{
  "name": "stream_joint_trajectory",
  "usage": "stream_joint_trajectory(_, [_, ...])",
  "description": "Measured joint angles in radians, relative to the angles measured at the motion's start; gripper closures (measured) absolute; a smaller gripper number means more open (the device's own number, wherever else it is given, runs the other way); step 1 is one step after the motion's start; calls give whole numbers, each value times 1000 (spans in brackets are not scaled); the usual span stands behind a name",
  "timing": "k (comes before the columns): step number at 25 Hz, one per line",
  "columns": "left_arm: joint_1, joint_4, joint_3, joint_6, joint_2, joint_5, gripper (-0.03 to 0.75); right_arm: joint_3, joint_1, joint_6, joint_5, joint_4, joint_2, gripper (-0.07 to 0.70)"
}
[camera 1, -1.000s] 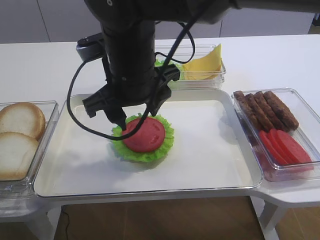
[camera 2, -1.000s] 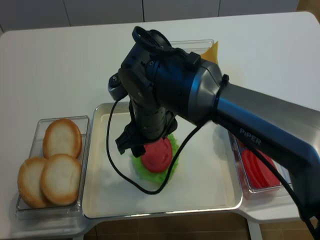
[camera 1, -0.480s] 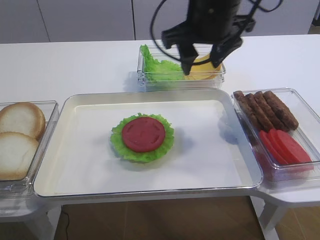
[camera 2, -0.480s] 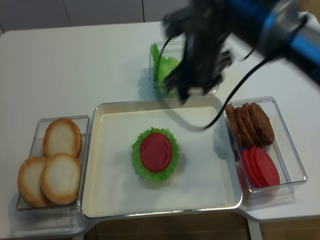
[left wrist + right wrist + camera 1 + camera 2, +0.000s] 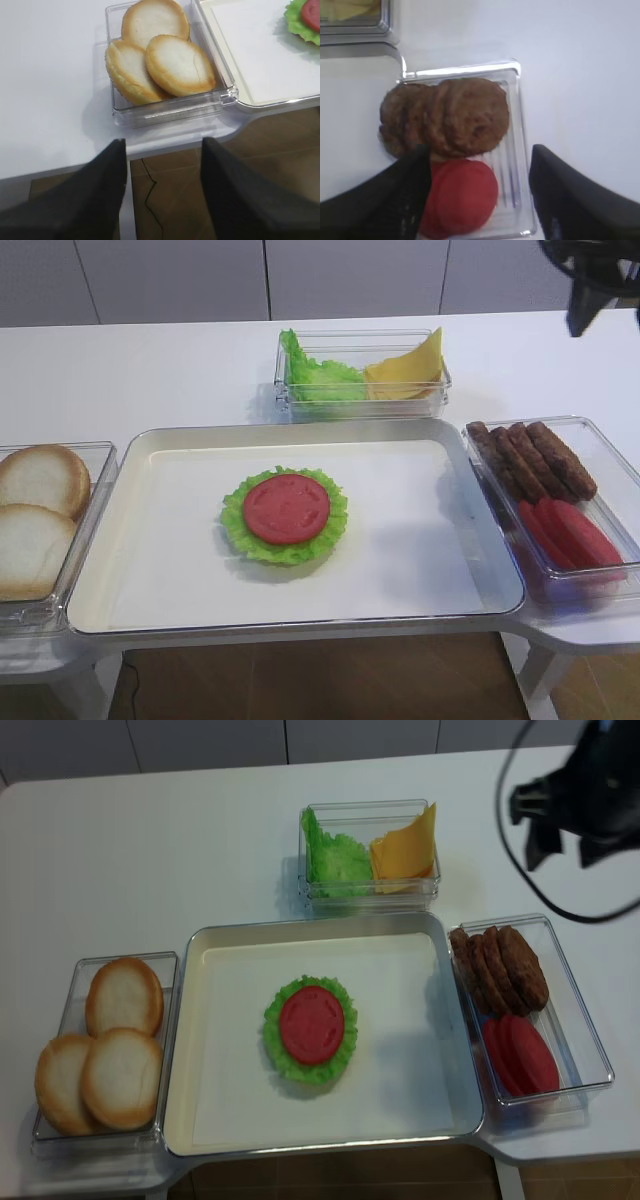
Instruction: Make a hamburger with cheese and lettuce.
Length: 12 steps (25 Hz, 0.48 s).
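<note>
The hamburger point(image 5: 285, 515) is a red tomato slice on a frilly green lettuce base, in the middle of the white tray point(image 5: 420, 570); it also shows in the realsense view point(image 5: 311, 1028). The cheese point(image 5: 408, 368) and spare lettuce point(image 5: 315, 375) stand in the clear back container. My right gripper point(image 5: 560, 848) is open and empty, high above the table at the far right, behind the patty box. In the right wrist view point(image 5: 477, 195) its jaws stand wide apart over the patties. My left gripper point(image 5: 162, 195) is open and empty, over the table's front edge near the buns.
A clear box of bun halves point(image 5: 35, 510) stands left of the tray, also in the left wrist view point(image 5: 160, 55). A clear box at the right holds brown patties point(image 5: 530, 455) and tomato slices point(image 5: 565, 530). Both appear in the right wrist view: patties point(image 5: 450, 117), tomato slices point(image 5: 460, 195).
My right arm has left the hamburger, passed over the back container and swung up to the far right, empty. The tomato slice stays on the lettuce base.
</note>
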State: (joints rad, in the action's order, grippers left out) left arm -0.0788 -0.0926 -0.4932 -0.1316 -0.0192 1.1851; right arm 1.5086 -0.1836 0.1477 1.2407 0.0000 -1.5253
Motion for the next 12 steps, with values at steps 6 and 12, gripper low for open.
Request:
stream_joint_trajectory(6, [0,0,0,0,0,0,356,-190,34,0,4,-22,291,167])
stream_joint_trajectory(12, [0,0,0,0,0,0,356,-358,38,15,18,-33,637,167])
